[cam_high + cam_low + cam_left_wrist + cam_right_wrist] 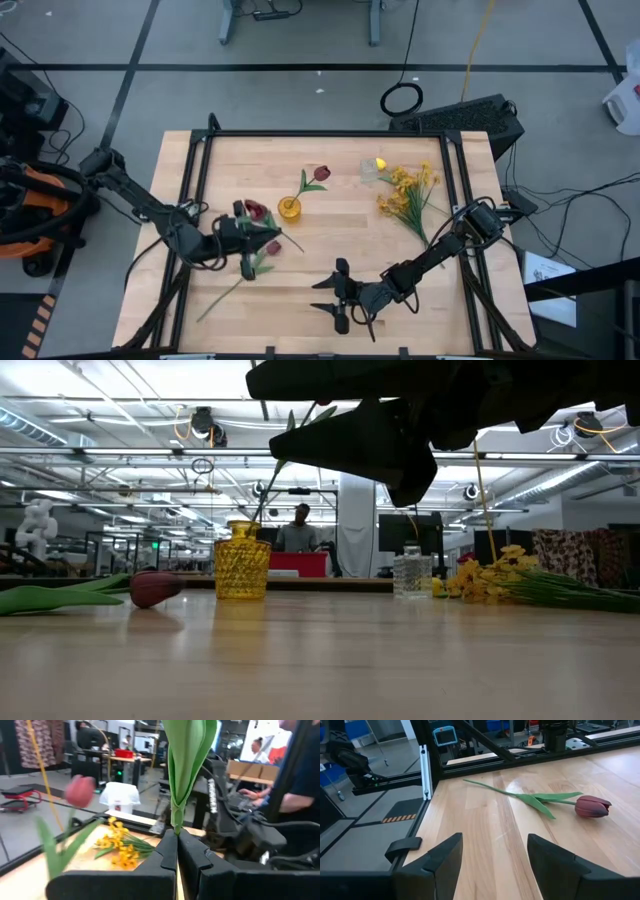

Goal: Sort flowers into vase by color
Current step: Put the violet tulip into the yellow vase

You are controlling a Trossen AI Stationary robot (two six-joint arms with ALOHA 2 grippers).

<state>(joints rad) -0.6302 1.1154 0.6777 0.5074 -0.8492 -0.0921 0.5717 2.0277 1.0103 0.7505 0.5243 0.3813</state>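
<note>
My left gripper [250,222] hovers left of the yellow vase [289,208], shut on a red tulip [256,210]. The vase holds another red tulip [320,173] by its stem. A third red tulip [592,806] lies flat on the table, its stem [215,305] running toward the near left. My right gripper [322,296] stands open near the front edge and points at that tulip. A clear vase [372,170] at the far side holds a yellow tulip [380,163]. Sprays of small yellow blossoms [410,195] lie beside it. My left gripper pinches the tulip's green stem at the base of its leaf [175,826] between the two fingers. The fingers come level from the table's left and lie across the stem. The leaf [187,755] rises above the fingers. The stem below sticks out past the fingertips.
A black frame [200,160] runs along the table's left, far and right sides. The wood between the lying tulip and my right gripper [495,855] is bare. People show at desks beyond the table.
</note>
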